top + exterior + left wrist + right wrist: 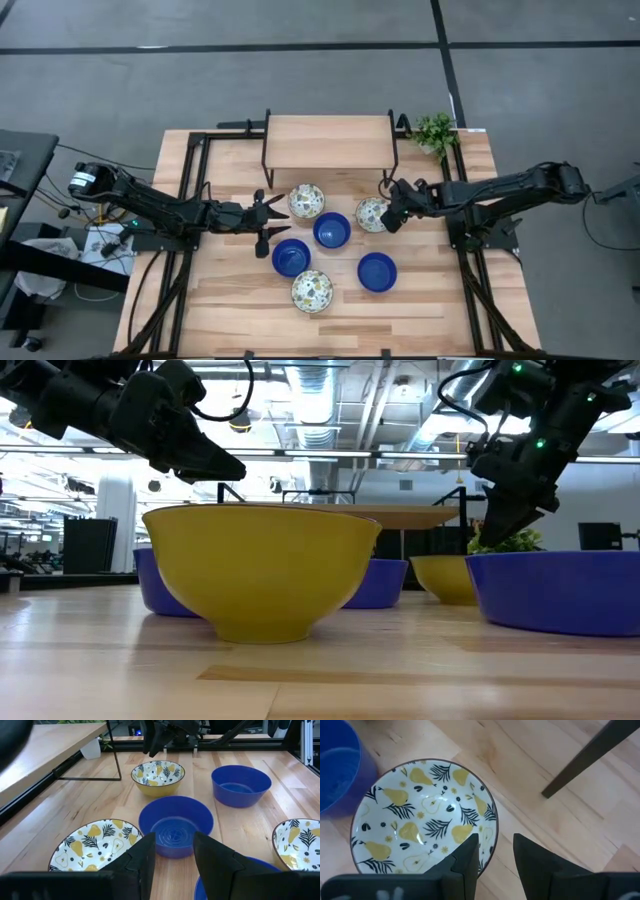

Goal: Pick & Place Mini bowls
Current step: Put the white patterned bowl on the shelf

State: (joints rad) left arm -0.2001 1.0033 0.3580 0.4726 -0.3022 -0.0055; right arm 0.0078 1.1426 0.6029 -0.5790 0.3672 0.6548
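Six mini bowls stand on their bases on the wooden table point(230, 300). Three are blue point(332, 232) point(291, 257) point(377, 271). Three are white inside with yellow pears and dark leaves, and yellow outside point(307, 201) point(373, 214) point(311, 291). My left gripper point(266, 224) hovers open at the left of the group, above the table, pointing at the middle blue bowl point(175, 825). My right gripper point(495, 852) is open above the right edge of a patterned bowl point(420, 815), one finger over its inside and one beyond the rim. In the low view it point(492, 532) hangs clear above that bowl point(445, 578).
A raised wooden shelf point(328, 140) on black metal legs point(590, 755) stands at the far side, close behind the right gripper. A small green plant point(435, 130) sits at the far right corner. Black frame rails point(190, 200) run along both table sides. Bare wood lies near the front edge.
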